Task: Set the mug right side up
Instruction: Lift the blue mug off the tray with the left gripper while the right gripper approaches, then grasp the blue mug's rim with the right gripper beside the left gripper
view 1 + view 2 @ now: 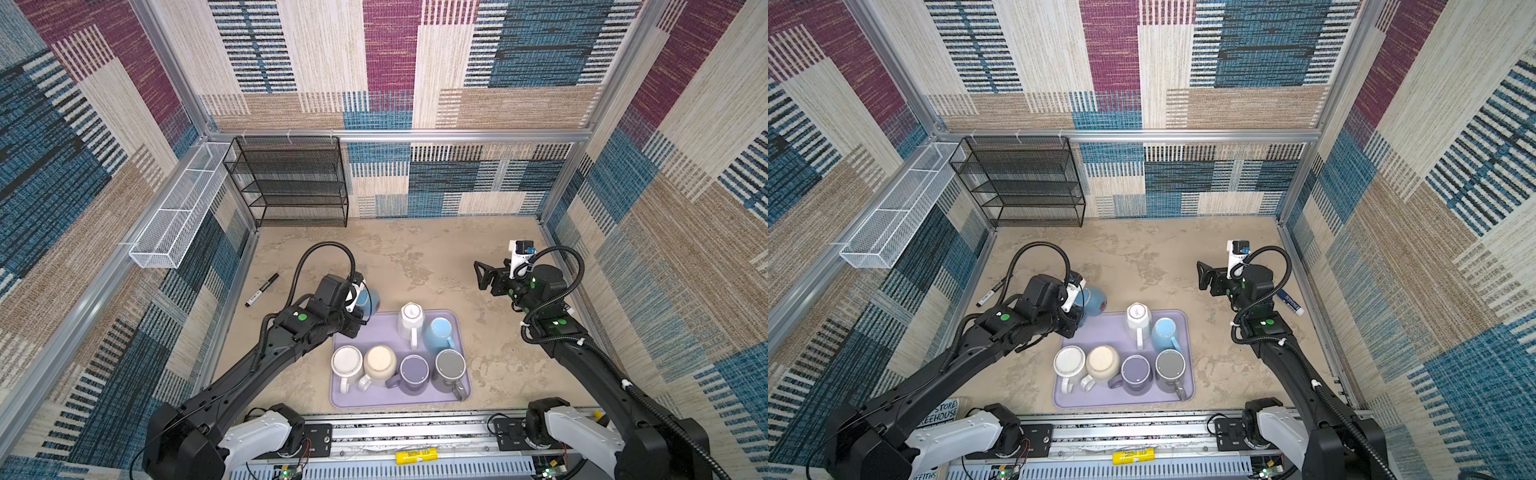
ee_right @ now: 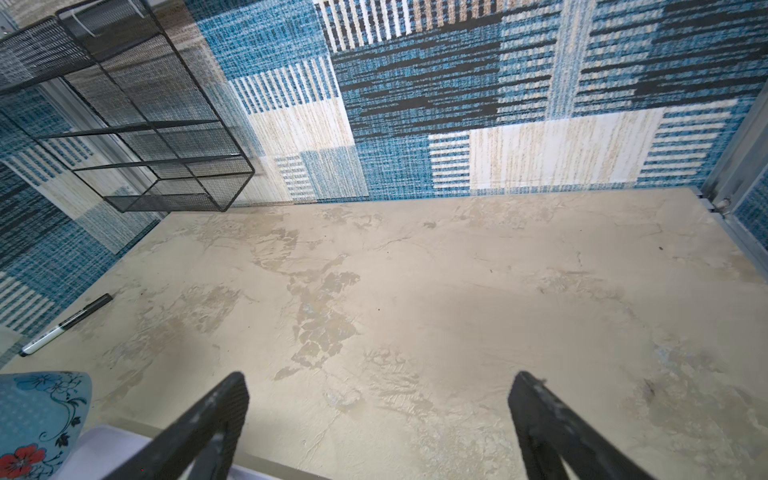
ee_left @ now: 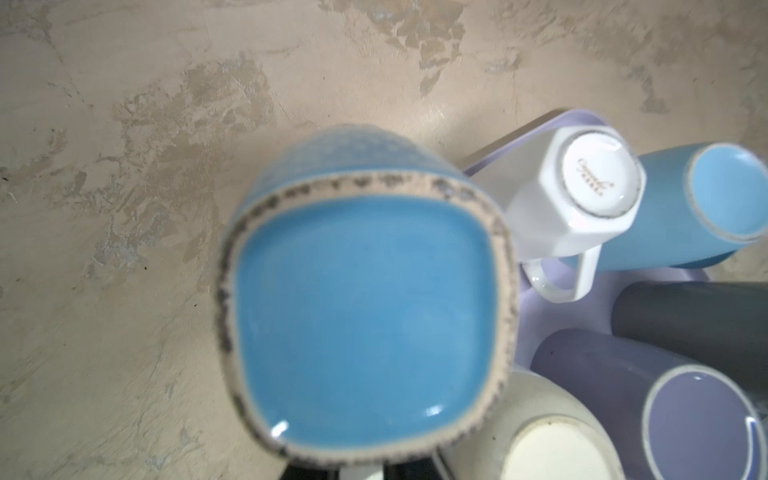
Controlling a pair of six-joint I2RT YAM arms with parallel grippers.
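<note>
Blue glazed pottery with a pale dotted pattern, dark flower sprigs and a red bloom: that is the blue mug (image 2: pixel 41 415), and it sits just off the far left corner of the tray (image 1: pixel 399 402), over the bare table (image 1: pixel 415 257) rather than on the tray. By my reading the task is barely begun. The mug has been taken in hand, but its bottom faces upward in both top views, so the turn itself is not yet done, nor is setting it down on its base. In the left wrist view the bottom fills the picture: a rounded square of glossy blue inside a rough, unglazed, speckled ring. The left gripper (image 1: pixel 356 309) has its fingers clamped tight. They seem to grasp the mug, probably by the handle, though the grip point is hidden under the wrist and the mug's body. The right gripper (image 2: pixel 378 382) hangs well off the tray's far right corner, fingers spread wide with nothing between them.
</note>
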